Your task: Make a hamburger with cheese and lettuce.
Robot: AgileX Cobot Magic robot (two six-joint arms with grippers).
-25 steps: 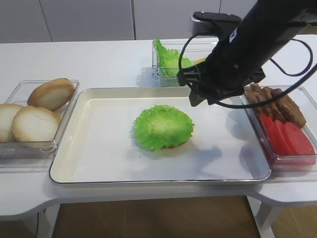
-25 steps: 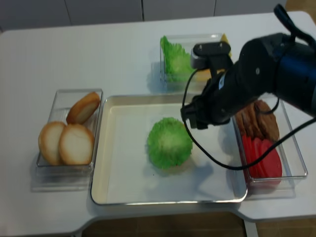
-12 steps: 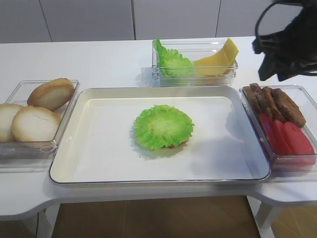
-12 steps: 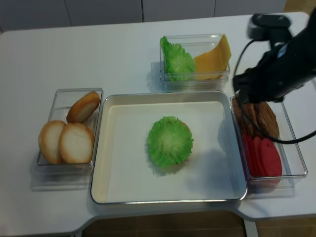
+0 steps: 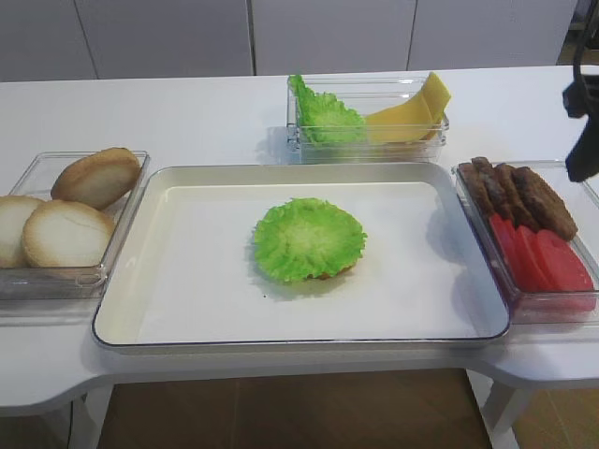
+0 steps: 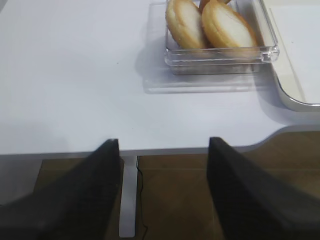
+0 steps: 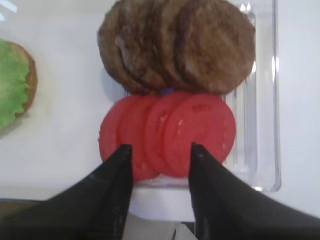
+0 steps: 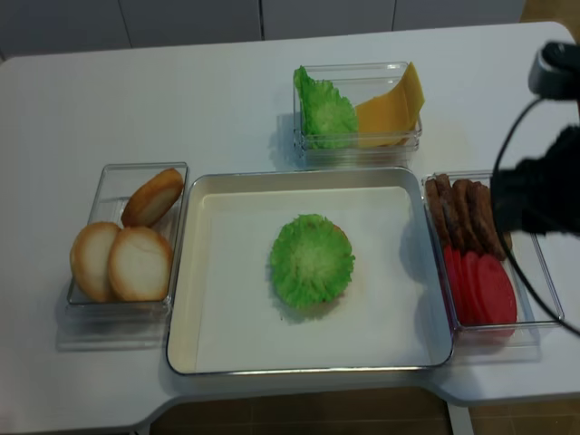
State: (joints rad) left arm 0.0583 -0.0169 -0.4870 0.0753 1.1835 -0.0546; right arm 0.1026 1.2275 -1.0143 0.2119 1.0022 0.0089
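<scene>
The lettuce (image 5: 309, 238) lies on the hamburger bun half in the middle of the white tray (image 5: 187, 309); it also shows from above (image 8: 311, 261). Only the bun's brown rim (image 7: 31, 75) peeks out beside the lettuce (image 7: 10, 85). The cheese (image 5: 412, 110) leans in the back container, next to spare lettuce (image 5: 323, 112). My right gripper (image 7: 161, 150) is open and empty above the red slices (image 7: 170, 132); its arm (image 8: 535, 195) hangs over the right container. My left gripper (image 6: 162, 142) is open and empty, off the table's front left edge.
Spare bun halves (image 5: 70, 210) sit in a clear container at the left, also in the left wrist view (image 6: 215, 22). Brown patties (image 5: 519, 192) and red slices (image 5: 543, 257) fill the right container (image 8: 544, 299). The table's front edge is close below the tray.
My right arm has pulled back from over the tray's far right part to the right, over the patty and red-slice container. The back container now shows fully.
</scene>
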